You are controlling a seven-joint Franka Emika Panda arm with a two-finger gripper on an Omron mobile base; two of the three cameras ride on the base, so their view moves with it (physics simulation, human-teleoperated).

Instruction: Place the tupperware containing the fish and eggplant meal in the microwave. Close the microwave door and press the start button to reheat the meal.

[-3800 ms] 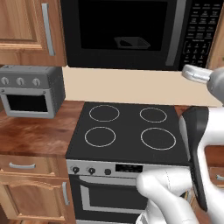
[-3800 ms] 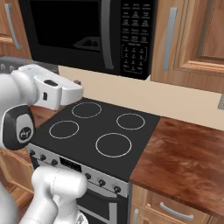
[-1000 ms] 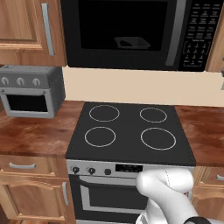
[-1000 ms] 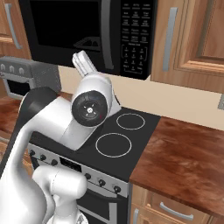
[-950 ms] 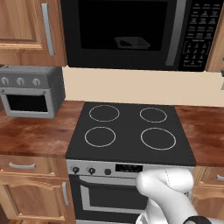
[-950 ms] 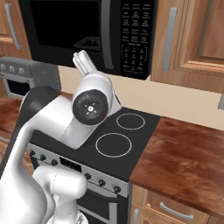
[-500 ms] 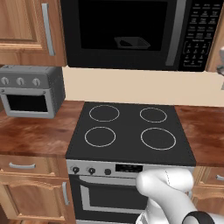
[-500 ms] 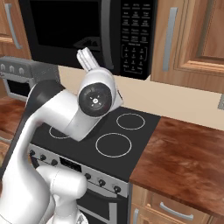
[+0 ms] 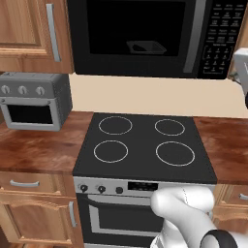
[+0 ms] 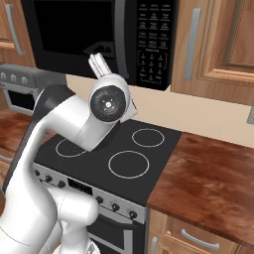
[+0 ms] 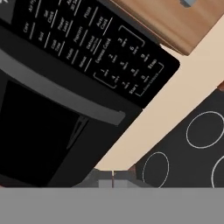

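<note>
Wooden cabinets are framing the black microwave (image 9: pixel 145 36) hanging over a four-ring stove (image 9: pixel 144 145).
Behind the shut microwave door (image 9: pixel 131 34), the tupperware (image 9: pixel 146 47) is sitting inside the cavity, faintly showing through the glass. In the right base view, the gripper (image 10: pixel 98 63), fingers pressed together and holding nothing, is pointing up beside the door's grey handle strip (image 10: pixel 120 37), left of the keypad panel (image 10: pixel 155 42).

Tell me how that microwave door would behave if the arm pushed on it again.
The microwave door looks rigid, a wide flat panel with a glass window, so it should not flex. It sits flush and shut, so a push probably moves nothing. The smooth glass may be slippery; the grey handle strip would likely offer a firmer contact.
</note>
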